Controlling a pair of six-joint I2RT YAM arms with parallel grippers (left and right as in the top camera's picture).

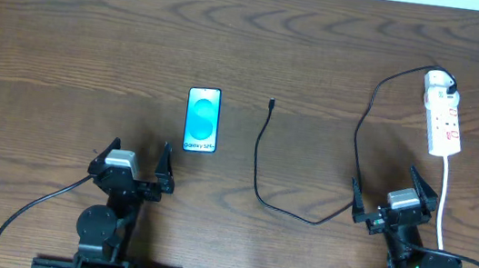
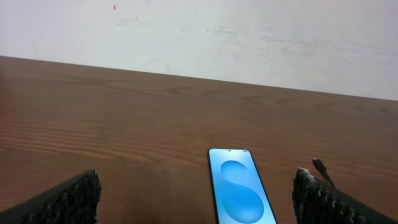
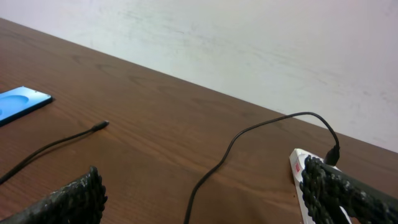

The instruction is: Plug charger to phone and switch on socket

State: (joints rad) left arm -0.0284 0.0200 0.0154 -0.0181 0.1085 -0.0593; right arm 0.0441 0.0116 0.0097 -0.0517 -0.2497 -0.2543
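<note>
Flat and face up on the table (image 1: 69, 31): the phone (image 1: 202, 120), screen lit blue, long axis pointing away from the arms, white text band at the near end. Port likely at that near end, though too small to confirm.

Just to its right, not touching: the connector tip (image 1: 272, 103) of the charger (image 1: 258, 155), aimed at the far edge. Would therefore need turning before going in. From the tip, a loose black run toward the arms, a bend across to the right, then a climb to the plug (image 1: 447, 85), apparently already seated in the far end of the socket (image 1: 441, 118). Socket at far right, white cord (image 1: 445, 200) trailing back past the right arm. Slack enough, by the look of it, to reach the phone without dragging the strip. Switch position too small to read.

Left claw (image 1: 138, 151): raised near the front edge, spread wide, holding nothing, facing the phone and framing it between the pads in the wrist view. Probably suited to steadying it. Right claw (image 1: 386, 190): likewise spread and empty, angled toward cable and socket, close beside the cable's bend. Well placed for lifting the tip, later for pressing the switch.
</note>
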